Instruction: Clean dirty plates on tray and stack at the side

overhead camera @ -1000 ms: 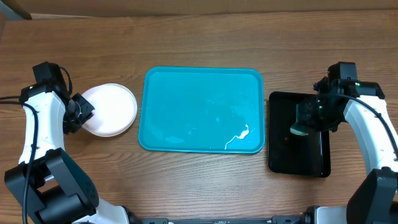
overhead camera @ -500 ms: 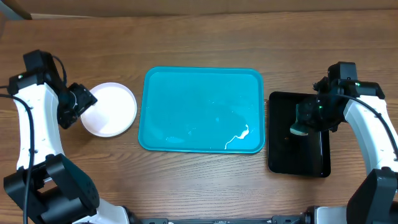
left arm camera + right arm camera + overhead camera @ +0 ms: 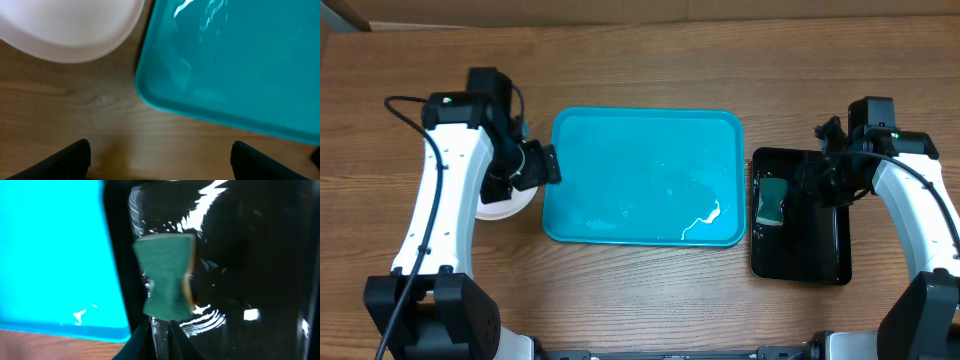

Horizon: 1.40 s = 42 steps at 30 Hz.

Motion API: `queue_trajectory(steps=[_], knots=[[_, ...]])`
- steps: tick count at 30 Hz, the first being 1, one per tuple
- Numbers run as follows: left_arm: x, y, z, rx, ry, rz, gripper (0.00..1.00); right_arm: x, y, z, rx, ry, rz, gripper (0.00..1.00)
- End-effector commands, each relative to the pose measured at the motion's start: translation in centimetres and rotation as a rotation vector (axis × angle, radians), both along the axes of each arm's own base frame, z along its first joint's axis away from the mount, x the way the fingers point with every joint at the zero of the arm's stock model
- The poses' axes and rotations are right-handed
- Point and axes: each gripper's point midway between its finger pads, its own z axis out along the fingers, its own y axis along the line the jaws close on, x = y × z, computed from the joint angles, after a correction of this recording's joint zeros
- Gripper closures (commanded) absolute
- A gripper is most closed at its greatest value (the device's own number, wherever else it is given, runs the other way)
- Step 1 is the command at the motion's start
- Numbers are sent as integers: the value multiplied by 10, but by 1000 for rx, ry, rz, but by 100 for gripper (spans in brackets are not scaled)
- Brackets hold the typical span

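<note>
My left arm [image 3: 445, 205] at nine o'clock and my right arm [image 3: 920, 215] at three are smooth white shells on black joints, each trailing a thin black cable [image 3: 400, 98], the right showing a tiny green light [image 3: 447, 99] near the wrist, and both ending in blunt dark fingers [image 3: 67, 160].

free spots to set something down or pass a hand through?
Biggest: turquoise tray, bare except a white streak toward the black tray. Bare wood along the table's far and near edges. Crowded: left of the tray, white plate plus left gripper; black tray holds the sponge.
</note>
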Motion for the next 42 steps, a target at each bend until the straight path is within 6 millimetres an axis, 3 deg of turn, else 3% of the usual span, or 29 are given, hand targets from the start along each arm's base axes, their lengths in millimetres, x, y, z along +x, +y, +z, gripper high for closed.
queue_trajectory(steps=[1,8,12,23,26,27,28,29,30,36,42], knots=[[-4,-1,12,-7,-18,-27,12,0,-17,0,-68,21,-84,87],[-12,-3,19,-18,-20,-67,15,-9,-15,0,-62,53,-78,82],[-14,-6,36,-33,-96,-94,14,-9,-11,14,-52,14,-68,80],[-45,-7,113,-12,-492,-102,0,-21,-4,118,-92,-410,-51,64],[-60,-7,125,-4,-626,-103,0,-32,-7,129,-118,-478,-62,55],[-66,-7,127,-1,-665,-104,0,-36,-6,131,-121,-495,-57,47],[-73,-7,129,1,-702,-105,0,-40,-6,131,-126,-510,-45,31],[-82,-8,129,3,-740,-105,0,-46,-5,131,-131,-525,-40,8],[-89,-8,129,5,-768,-105,0,-51,-5,131,-132,-538,-41,0],[-127,-8,114,8,-866,-95,0,-83,-6,136,-161,-640,-60,0],[-123,-6,117,14,-908,-70,0,-96,-7,136,-174,-639,-68,0]])
